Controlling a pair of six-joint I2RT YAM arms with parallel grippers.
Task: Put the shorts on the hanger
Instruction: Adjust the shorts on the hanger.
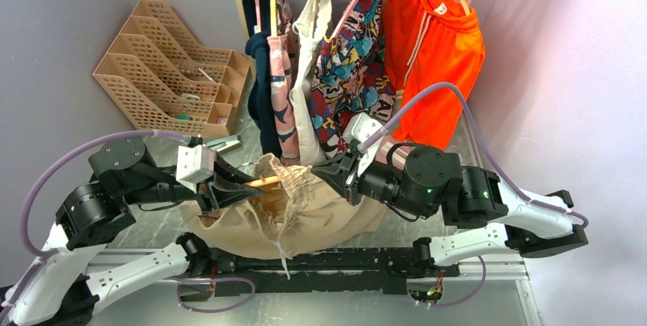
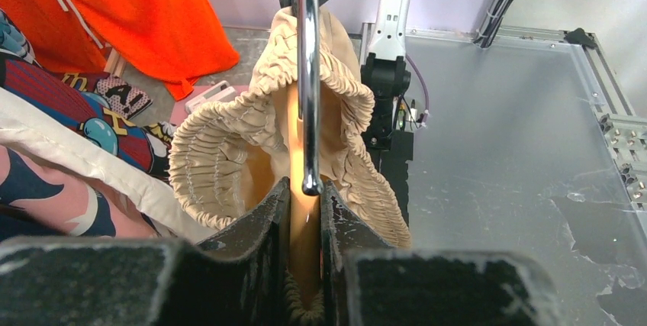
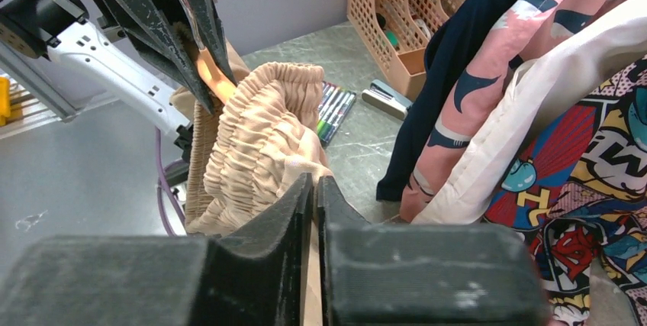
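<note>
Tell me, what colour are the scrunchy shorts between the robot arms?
The shorts are beige, seen best from the top camera.

Orange shorts (image 1: 431, 51), comic-print garment (image 1: 358, 66), beige file rack (image 1: 160, 74), markers (image 3: 333, 108)

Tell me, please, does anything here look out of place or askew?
The shorts look odd: the waistband is bunched in folds around the hanger, which the left gripper grips, instead of spread along it.
</note>
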